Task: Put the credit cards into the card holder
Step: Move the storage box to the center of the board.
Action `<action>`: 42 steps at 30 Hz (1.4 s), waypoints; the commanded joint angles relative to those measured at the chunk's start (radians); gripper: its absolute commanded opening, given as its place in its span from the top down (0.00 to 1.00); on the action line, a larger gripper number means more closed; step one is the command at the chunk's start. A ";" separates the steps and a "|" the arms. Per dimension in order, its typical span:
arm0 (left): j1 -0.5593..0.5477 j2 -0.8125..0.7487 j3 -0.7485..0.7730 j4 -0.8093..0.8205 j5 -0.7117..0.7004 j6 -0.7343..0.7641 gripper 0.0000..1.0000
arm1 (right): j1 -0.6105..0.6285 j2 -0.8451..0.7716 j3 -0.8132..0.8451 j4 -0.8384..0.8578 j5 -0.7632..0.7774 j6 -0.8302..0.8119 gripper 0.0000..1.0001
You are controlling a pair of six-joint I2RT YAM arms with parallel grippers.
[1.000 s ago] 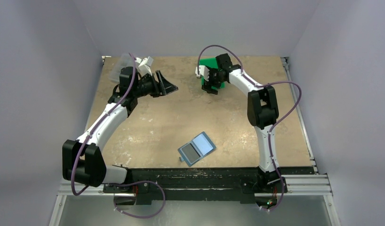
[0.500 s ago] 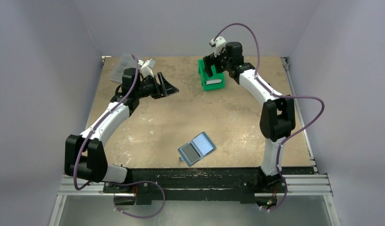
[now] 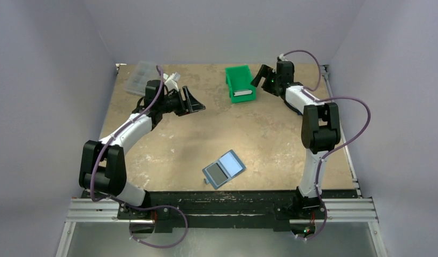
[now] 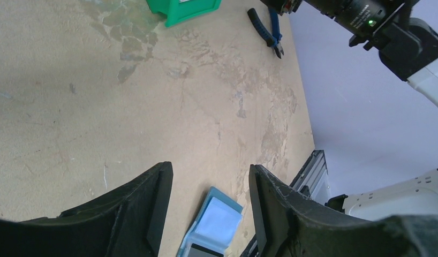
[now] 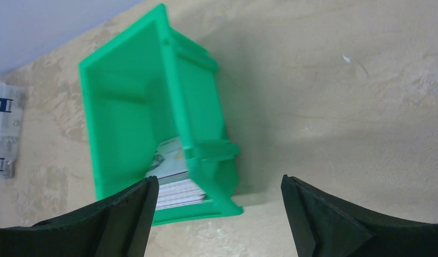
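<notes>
Worn tan table (image 3: 174, 134), pale walls (image 3: 217, 27) around us; credit cards (image 5: 174, 190) lie in the green bin (image 5: 126, 107) just ahead of our right gripper (image 5: 216, 187), spread empty; left gripper (image 4: 210, 171) likewise; card holder (image 3: 224, 168) well apart.

Cannot count the credit cards (image 5: 176, 193): from the right wrist only a pale stack edge and one blurred printed face past the front wall of the green bin (image 5: 176, 69), from above only a thin strip too small to split. In the left wrist view, cannot see the whole card holder (image 4: 212, 225), cut off by the bottom edge, nor the bin, clipped by the top edge. Cannot see all of the clear box (image 3: 137, 77) either: partly behind the left arm (image 3: 136, 126) from above, a mere sliver at the right wrist view's left edge.
</notes>
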 commanded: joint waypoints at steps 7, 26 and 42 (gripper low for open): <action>0.002 0.012 0.006 0.030 0.022 0.014 0.43 | -0.008 0.045 -0.082 0.272 -0.243 0.058 0.04; 0.002 -0.003 0.009 0.027 0.030 0.017 0.43 | 0.305 -0.081 -0.305 0.513 -0.096 0.300 0.03; 0.002 -0.023 0.012 0.028 0.040 0.016 0.42 | 0.324 -0.082 0.187 -0.302 0.169 -0.049 0.03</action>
